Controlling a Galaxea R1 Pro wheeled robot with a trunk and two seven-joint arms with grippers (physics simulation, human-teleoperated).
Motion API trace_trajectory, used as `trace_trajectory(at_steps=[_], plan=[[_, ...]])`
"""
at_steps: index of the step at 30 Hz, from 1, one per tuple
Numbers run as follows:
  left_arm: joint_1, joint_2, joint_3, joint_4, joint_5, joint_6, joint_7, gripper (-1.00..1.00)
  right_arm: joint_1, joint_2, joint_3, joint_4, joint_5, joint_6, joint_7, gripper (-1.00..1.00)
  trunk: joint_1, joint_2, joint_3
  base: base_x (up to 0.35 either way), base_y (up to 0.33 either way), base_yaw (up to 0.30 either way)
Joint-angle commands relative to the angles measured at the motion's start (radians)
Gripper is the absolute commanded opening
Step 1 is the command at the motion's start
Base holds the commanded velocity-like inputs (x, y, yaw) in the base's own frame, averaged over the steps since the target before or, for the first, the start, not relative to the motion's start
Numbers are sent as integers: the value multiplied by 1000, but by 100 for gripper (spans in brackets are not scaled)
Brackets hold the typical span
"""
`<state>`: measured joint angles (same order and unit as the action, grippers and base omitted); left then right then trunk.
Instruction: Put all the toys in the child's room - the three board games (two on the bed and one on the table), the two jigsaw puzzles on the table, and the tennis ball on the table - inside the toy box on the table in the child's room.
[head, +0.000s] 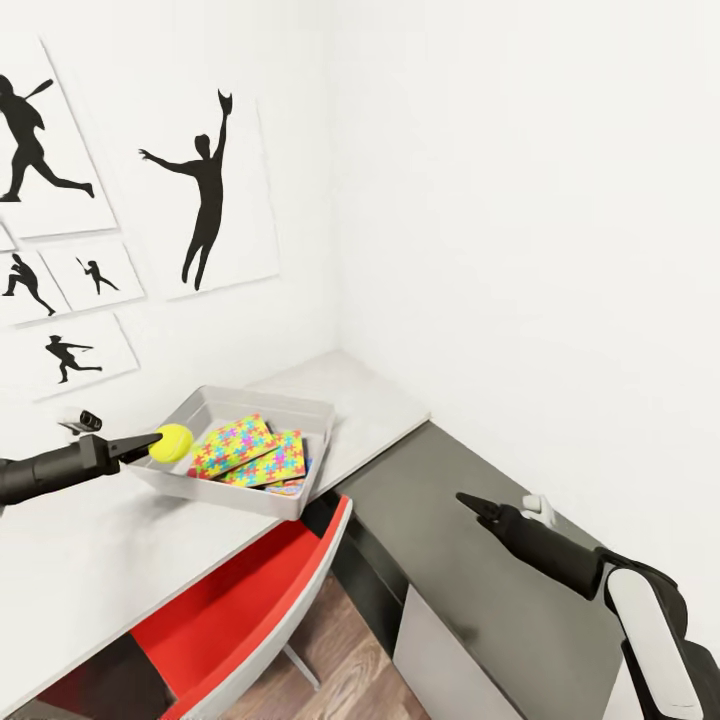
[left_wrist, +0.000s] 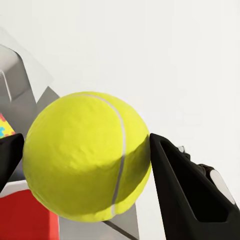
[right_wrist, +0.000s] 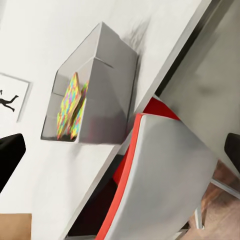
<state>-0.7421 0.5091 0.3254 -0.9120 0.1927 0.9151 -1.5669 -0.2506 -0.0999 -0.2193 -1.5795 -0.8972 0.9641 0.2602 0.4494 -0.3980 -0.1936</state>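
Right tool (head: 470, 500): over the dark grey wing of the counter (head: 480, 590), holding nothing. In the right wrist view its two fingertips sit at opposite edges of the picture, so the jaws stand wide.

Red and grey chair (head: 255, 610): tucked under the light wing of the counter.

Left tool (head: 150, 443): clamped on the tennis ball (head: 172, 442), a finger on each side of it, at the near left rim of the toy box (head: 300, 412).

Toy box: on the light wing, near the corner. Two jigsaw puzzles (head: 248, 452) lie overlapping inside, over another flat item I cannot make out.

Wall behind: black sports-silhouette pictures (head: 205, 195).
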Motion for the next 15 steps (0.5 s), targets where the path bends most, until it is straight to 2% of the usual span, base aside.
trace_trajectory(at_steps=[1, 10, 15], plan=[[1, 0, 0, 0, 0, 5, -4, -100, -1, 1, -2, 0, 9, 4, 10, 100, 1, -2, -2, 0, 0, 21], [3, 0, 1, 1, 1, 5, -4, -100, -1, 0, -3, 0, 9, 5, 10, 100, 1, -2, -2, 0, 7, 4], [3, 0, 1, 1, 1, 4, -4, -100, -1, -1, -2, 0, 9, 5, 11, 100, 1, -2, -2, 0, 127, 0]])
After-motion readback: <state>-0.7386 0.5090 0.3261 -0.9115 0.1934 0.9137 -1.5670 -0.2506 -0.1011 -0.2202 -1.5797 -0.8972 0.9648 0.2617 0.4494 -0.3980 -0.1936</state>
